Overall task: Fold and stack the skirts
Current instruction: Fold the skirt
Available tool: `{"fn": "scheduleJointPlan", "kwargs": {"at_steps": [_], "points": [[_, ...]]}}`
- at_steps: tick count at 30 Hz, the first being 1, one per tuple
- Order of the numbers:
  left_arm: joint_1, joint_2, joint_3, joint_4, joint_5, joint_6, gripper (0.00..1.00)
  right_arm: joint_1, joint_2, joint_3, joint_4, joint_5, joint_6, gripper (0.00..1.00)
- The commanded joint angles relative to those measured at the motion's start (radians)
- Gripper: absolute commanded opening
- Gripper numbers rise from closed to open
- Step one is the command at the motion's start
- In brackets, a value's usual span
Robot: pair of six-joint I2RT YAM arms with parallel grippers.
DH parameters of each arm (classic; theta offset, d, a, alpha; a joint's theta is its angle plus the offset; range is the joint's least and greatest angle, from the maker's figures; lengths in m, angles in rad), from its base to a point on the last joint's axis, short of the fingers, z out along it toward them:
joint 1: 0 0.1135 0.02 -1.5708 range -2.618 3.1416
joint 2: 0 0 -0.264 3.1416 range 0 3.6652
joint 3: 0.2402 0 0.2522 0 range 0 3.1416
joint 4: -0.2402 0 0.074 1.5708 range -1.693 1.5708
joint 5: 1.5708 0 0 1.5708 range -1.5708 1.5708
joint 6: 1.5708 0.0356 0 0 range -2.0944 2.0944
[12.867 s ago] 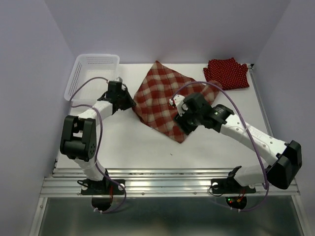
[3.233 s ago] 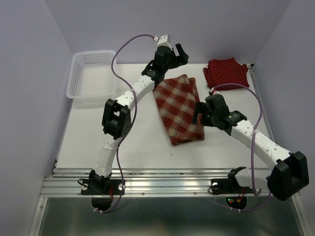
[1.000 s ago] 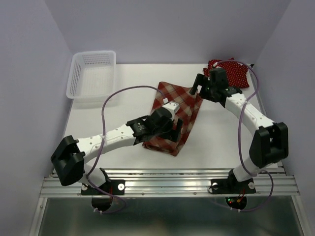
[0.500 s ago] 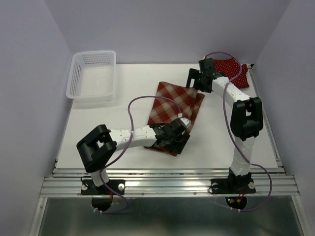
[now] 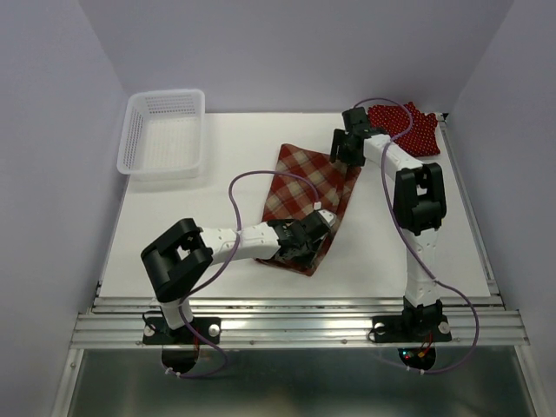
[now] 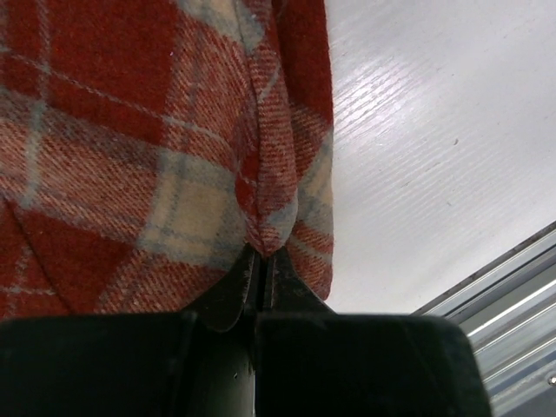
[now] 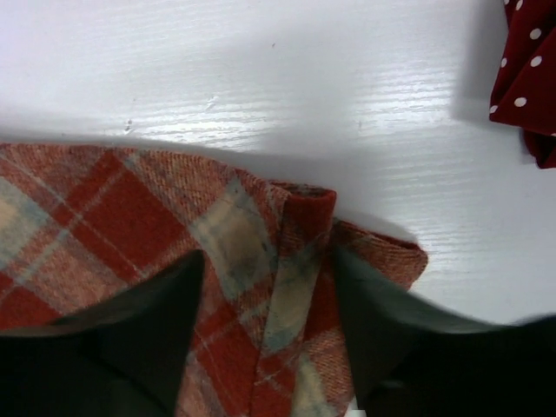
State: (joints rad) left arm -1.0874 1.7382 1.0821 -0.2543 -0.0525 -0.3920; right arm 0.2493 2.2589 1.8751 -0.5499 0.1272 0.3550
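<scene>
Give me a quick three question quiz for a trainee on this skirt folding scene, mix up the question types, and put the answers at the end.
1. True or false: the left gripper is shut on a fold of the plaid skirt.
2. Where does the polka-dot fabric lie? A) on top of the plaid skirt B) at the far right corner of the table C) in the left gripper
3. Fill in: the gripper standing open over the plaid skirt's far corner is the ____ one.

Key: 1 true. 2 B. 3 right, the right gripper.
</scene>
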Motion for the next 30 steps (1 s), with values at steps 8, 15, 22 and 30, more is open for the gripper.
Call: {"fn": "scheduleJointPlan", "kwargs": {"at_steps": [8,15,22,30], "points": [[-0.009,-0.091,0.053,-0.028,-0.144,-0.056,0.0,-0.016,-0.015,0.059,0.039,-0.015,-0.011,0.05],[-0.008,-0.17,0.079,-0.092,-0.144,-0.039,0.0,-0.016,-0.108,0.07,0.061,-0.017,-0.048,0.01],[-0.011,-0.187,0.022,-0.056,-0.029,-0.027,0.0,-0.034,-0.182,-0.028,0.061,-0.008,-0.039,0.01],[-0.012,-0.125,-0.016,-0.019,0.022,-0.005,0.0,-0.077,-0.151,-0.07,0.074,-0.054,-0.039,0.01]]}}
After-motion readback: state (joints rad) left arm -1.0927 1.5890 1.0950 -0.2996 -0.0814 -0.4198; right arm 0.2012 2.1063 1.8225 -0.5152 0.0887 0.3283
